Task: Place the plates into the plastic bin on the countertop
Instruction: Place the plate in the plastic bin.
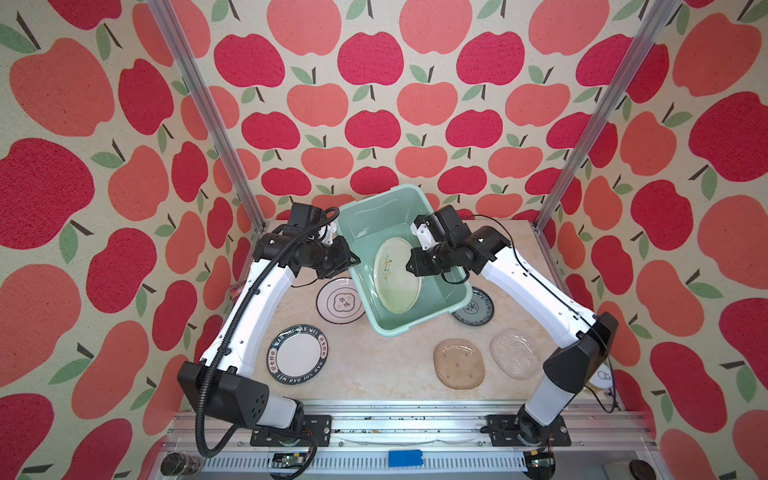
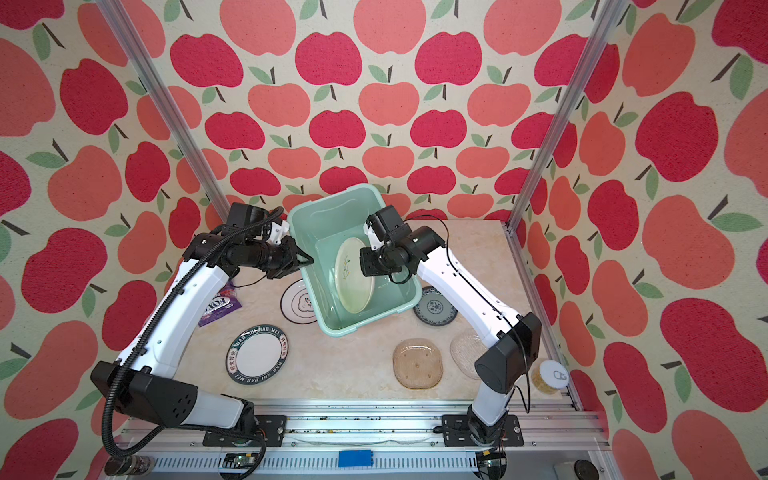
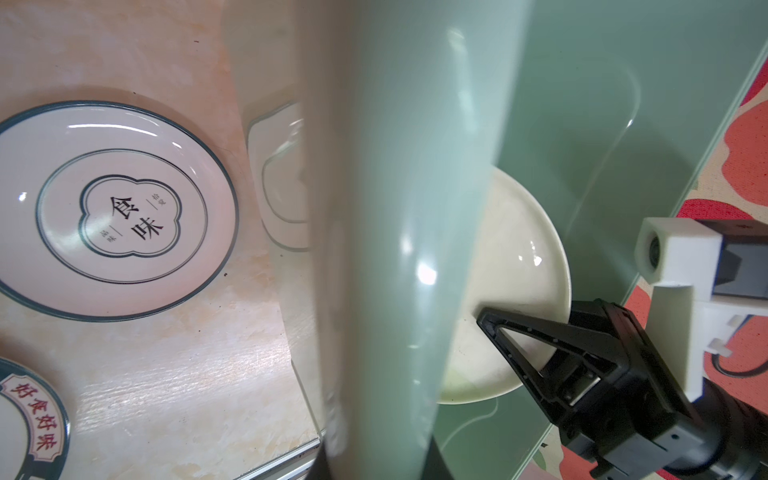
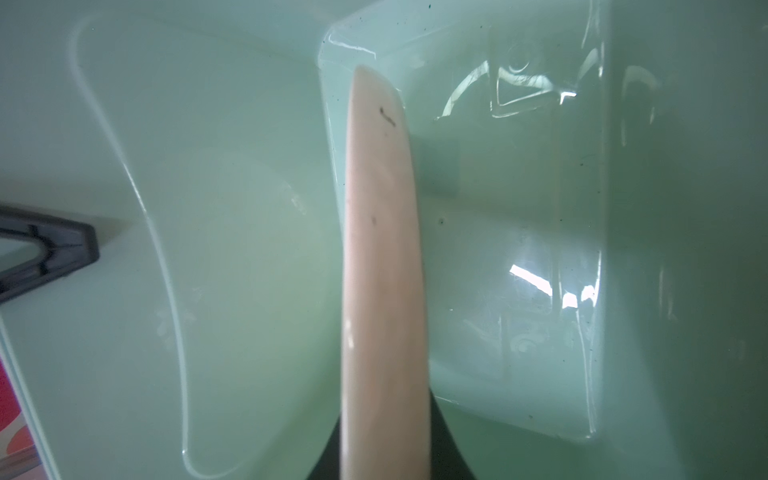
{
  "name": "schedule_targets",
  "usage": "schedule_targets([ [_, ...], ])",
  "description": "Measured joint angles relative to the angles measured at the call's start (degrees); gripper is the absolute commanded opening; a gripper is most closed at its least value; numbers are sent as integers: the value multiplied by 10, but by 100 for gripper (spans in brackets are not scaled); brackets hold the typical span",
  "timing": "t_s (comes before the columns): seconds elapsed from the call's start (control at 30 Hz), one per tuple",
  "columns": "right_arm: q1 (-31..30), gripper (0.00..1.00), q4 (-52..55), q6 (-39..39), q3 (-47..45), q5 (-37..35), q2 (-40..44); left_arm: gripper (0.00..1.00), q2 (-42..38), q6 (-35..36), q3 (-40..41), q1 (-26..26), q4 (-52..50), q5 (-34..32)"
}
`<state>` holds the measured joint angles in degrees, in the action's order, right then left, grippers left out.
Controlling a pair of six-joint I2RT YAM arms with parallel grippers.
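Pinching the rim of the pale-green leaf-sprig plate, the right end effector has its jaws set close on that thin edge. The right wrist view shows the plate edge-on, running straight out from between them. It carries the plate on its side rather than flat, probably because the rim is the only hold a shallow dish offers, and because a tilted plate slips past the walls more easily. The plate hangs inside the plastic bin with its lower edge near the bin floor; whether it touches I cannot tell. Across from it the left end effector is closed narrowly over the bin's side wall at the rim, apparently to brace the tub against sliding while the plate goes down. Outward on the desk five plates lie flat: the emblem plate just beside the bin, the lettered-rim plate, the teal floral plate, the tan squarish plate and the clear glass plate.
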<state>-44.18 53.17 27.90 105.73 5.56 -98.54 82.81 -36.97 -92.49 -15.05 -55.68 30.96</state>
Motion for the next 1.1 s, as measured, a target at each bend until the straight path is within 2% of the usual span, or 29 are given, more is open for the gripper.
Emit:
schedule_targets([
  [0.23, 9, 30, -12, 2, 0, -11, 0, 0, 0, -1, 7, 0, -1, -9],
  [0.63, 19, 36, -23, 3, -17, -30, 0, 0, -8, -13, 28, 0, 18, -6],
  [0.83, 22, 48, -26, 4, -17, -31, 1, 0, -9, -13, 32, 0, 24, -6],
  [1.1, 24, 49, -25, 2, -10, -30, 7, 0, -11, -21, 44, -3, 33, -12],
])
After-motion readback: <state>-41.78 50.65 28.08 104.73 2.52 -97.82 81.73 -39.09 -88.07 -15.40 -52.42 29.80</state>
